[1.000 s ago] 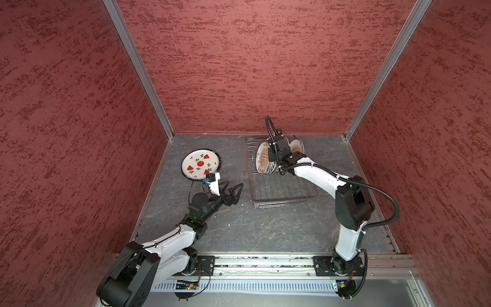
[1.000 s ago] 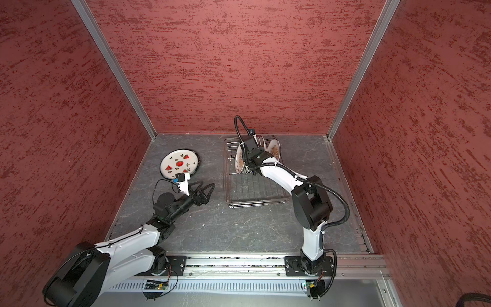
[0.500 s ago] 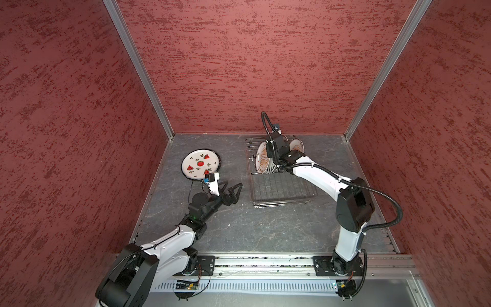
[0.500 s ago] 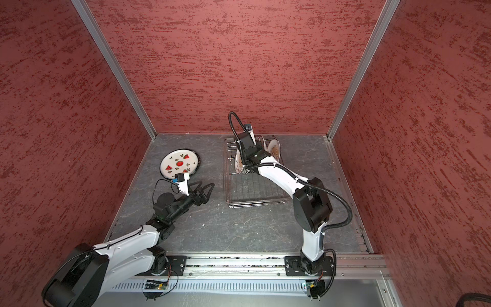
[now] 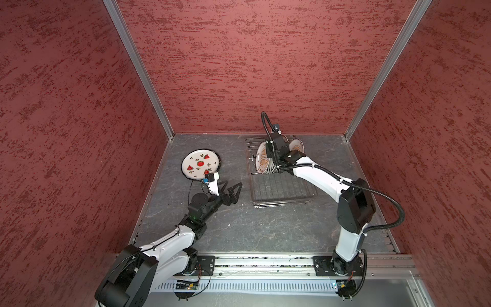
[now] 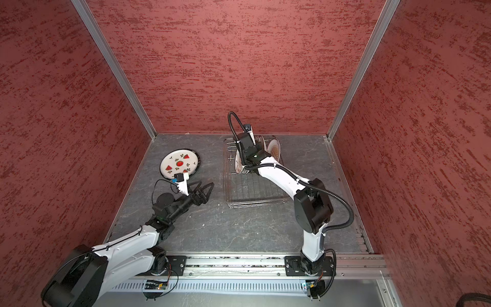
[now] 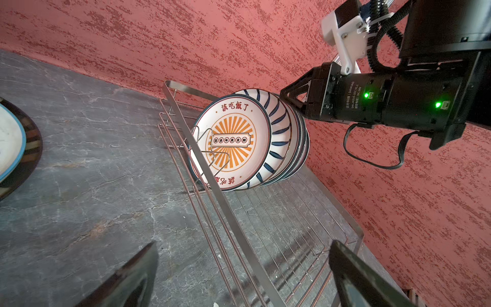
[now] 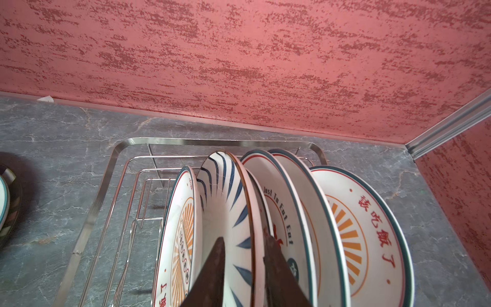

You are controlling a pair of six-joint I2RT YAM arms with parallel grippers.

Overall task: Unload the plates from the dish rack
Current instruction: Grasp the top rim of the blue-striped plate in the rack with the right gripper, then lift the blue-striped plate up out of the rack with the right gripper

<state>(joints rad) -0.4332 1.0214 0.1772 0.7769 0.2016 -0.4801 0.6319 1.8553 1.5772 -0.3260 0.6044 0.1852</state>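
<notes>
Plates (image 5: 261,160) stand on edge in a tight row at the far end of the dish rack (image 5: 281,192), which sits on the gray tabletop (image 5: 265,234) right of the middle, near the back wall (image 5: 252,66). In the right wrist view we count 6 of them: a sunburst plate (image 8: 183,234) at the end of the row, a striped plate (image 8: 225,207) just behind it, a dark-rimmed plate, a plate lettered "Just To Eat" (image 8: 279,210), another white one, and a 2nd sunburst plate (image 8: 361,239).

The right gripper (image 8: 244,239) reaches down from above onto the row, with 1 finger in front of the striped plate's face and 1 behind its rim. The jaws stand a little apart around that rim, and we cannot tell whether they press on it or hang loose. The striped plate sits in the rack among its neighbours.

The left gripper (image 5: 233,186) hovers over the tabletop between the rack and a watermelon plate (image 5: 201,164), its jaws spread wide and holding nothing. The watermelon plate lies flat on the tabletop left of the rack, well apart from it, with a dark rim showing under its edge. In the left wrist view a bent wire prong (image 7: 212,148) crosses in front of the 1st sunburst plate.
</notes>
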